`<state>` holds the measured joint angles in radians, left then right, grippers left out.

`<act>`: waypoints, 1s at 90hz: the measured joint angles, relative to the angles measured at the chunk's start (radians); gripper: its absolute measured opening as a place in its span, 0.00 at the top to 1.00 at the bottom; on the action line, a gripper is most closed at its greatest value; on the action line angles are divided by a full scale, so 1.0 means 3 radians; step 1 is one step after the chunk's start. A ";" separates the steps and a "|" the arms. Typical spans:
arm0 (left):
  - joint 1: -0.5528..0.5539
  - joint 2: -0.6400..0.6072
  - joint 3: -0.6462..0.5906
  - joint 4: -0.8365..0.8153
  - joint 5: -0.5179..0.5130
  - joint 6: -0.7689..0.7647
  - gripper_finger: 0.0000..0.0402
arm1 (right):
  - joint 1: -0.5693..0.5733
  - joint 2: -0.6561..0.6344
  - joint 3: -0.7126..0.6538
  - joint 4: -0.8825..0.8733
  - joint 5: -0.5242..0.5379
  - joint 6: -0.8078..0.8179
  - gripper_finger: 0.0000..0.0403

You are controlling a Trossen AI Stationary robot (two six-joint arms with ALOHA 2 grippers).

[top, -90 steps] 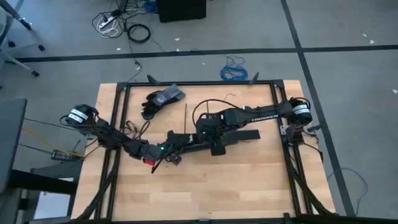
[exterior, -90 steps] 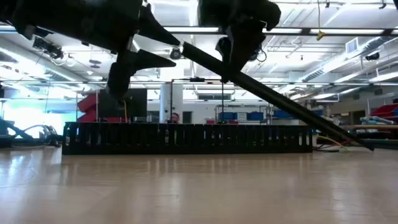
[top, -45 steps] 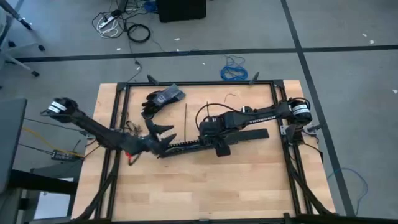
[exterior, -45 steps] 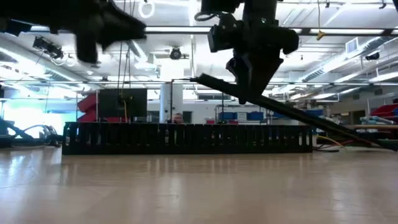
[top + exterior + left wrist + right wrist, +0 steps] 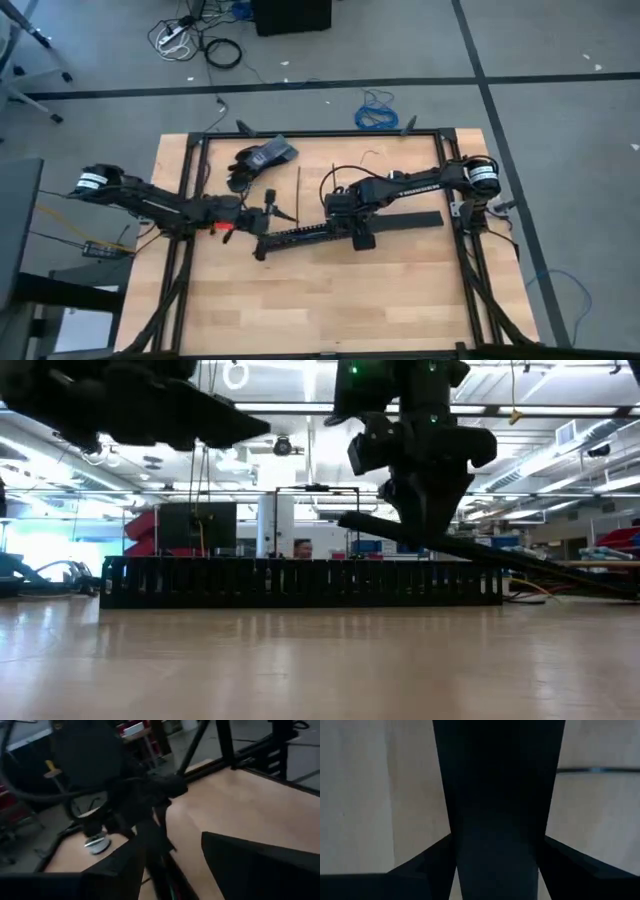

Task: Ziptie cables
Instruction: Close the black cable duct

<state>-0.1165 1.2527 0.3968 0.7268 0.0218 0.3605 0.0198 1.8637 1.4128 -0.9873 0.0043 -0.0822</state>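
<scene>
A pair of dark and grey-blue work gloves lies on the wood at the far left of the table. One thin black ziptie (image 5: 298,190) lies flat between the two grippers. My left gripper (image 5: 278,207) (image 5: 172,860) hangs open above the table, just left of the ziptie, with nothing between its fingers. My right gripper (image 5: 352,225) (image 5: 425,520) is shut on a long flat black strip (image 5: 400,219). The black slotted channel (image 5: 300,582) lies on the table, left of the strip and below it. My right gripper pinches the flat black strip between its two fingers (image 5: 427,865), near the strip's left end (image 5: 495,795). The fingers come from above and lie across it. The left end (image 5: 350,520) is lifted. The strip slants down toward the table's right and runs out of the low view.
A black metal frame (image 5: 190,170) runs round the wooden table top. A small curled wire scrap (image 5: 369,155) lies at the far edge. Bare wood (image 5: 330,300) stretches along the near half. Loose cables (image 5: 378,112) lie on the floor beyond the table.
My left gripper has risen from the slotted channel's left end, gone toward the table's far left and tipped from pointing down to nearly level. My right gripper has gone a little toward the right edge with the strip, which now slants less steeply. The slotted channel has stayed put.
</scene>
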 joint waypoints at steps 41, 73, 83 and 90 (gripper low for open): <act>0.0171 0.0899 0.0669 -0.0312 0.0259 0.0267 0.54 | -0.0008 0.0006 -0.0137 0.0141 0.0002 -0.0093 0.40; 0.0406 0.1137 0.0730 -0.0137 0.0221 0.0178 0.63 | -0.0008 0.0005 -0.0228 0.0247 0.0000 -0.0093 0.41; 0.0406 0.1234 0.0823 -0.0165 0.0251 0.0168 0.69 | -0.0008 0.0005 -0.0228 0.0271 0.0000 -0.0092 0.41; 0.0407 0.1311 0.0902 -0.0138 0.0283 0.0164 0.73 | -0.0008 0.0005 -0.0228 0.0310 0.0000 -0.0092 0.41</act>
<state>0.0055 1.6460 0.6675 0.6853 0.1066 0.4097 0.0174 1.8652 1.3445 -0.8943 0.0044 -0.1097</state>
